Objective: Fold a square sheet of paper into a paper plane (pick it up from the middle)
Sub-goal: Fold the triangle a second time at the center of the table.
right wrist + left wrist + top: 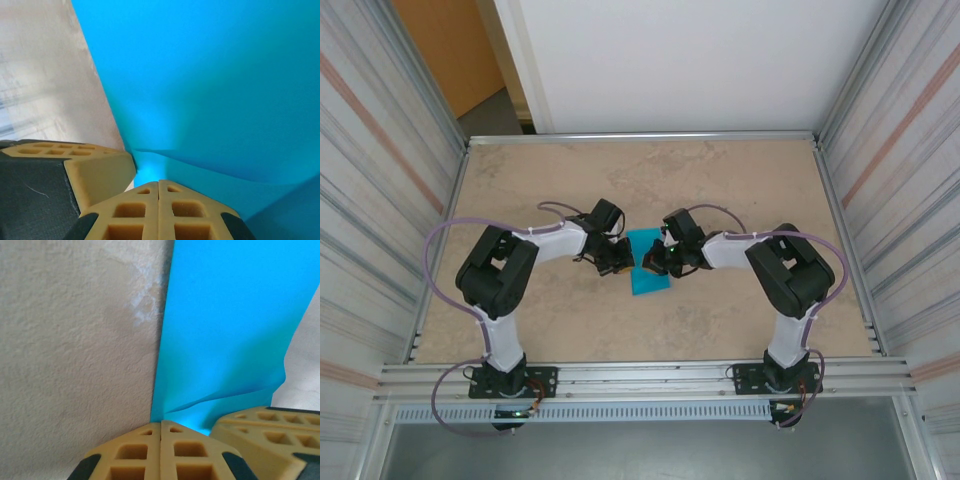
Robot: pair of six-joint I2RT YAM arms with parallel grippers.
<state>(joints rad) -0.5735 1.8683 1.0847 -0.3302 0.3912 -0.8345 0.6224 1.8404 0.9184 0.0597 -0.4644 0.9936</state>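
Square sheet of paper (pixel 648 280): one; left claw (pixel 623 262) and right claw (pixel 652 262) both pinch it.

The sheet of paper (pixel 648 278) is plain turquoise-blue, unmarked. The desk (pixel 740 180) is mottled beige with paler blotches. The left arm (pixel 500 275) and right arm (pixel 790 272) are black and pale grey, their cables (pixel 429 260) lilac. The jaws are mustard-yellow with black trim.

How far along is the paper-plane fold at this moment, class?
Done: the left gripper and right gripper are shut side by side on the square sheet of paper. In hand: the sheet buckles at the fingertips, probably a lift or fold. Left: the later plane folds; from above the sheet shows no sharp point or centre crease.
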